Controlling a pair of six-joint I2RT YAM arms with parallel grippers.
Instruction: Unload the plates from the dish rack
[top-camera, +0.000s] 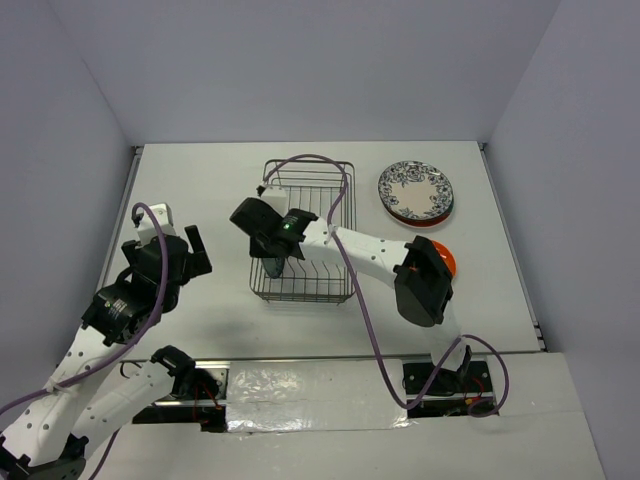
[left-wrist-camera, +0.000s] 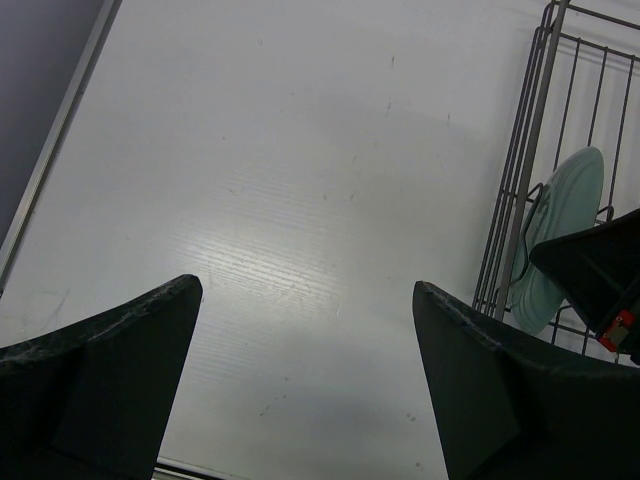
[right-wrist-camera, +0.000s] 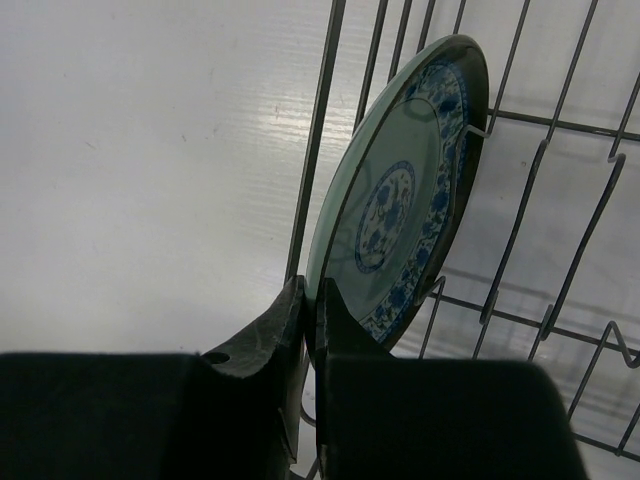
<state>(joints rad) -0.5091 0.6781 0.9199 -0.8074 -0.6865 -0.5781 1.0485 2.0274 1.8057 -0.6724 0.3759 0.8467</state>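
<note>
Nearest me, the left arm bends up from its base and holds its left hand (left-wrist-camera: 308, 288) above bare white worktop (top-camera: 200, 180), tipped downward, its two dark fingers (left-wrist-camera: 110, 350) spread wide with nothing between them. It sits well left of the dish rack (top-camera: 320, 285).

The right arm rises from its base, folds at a bulky black elbow, and stretches leftward across the worktop into the rack's near-left corner. A small green light glows on its wrist. The right hand (right-wrist-camera: 310, 305) is clenched on the near rim of a pale green plate (right-wrist-camera: 400, 200) with blue floral painting. One finger is on each face and the pads pinch the edge. That plate stands on edge inside the rack, just beside the left side wires, its far rim against a divider prong (right-wrist-camera: 485, 130).

Beneath the right elbow a red-orange plate (top-camera: 449, 258) lies flat, mostly hidden. Farther back, right of the rack and apart from it, sits a stack of plates (top-camera: 415, 192), the top one white with a dark floral pattern.
</note>
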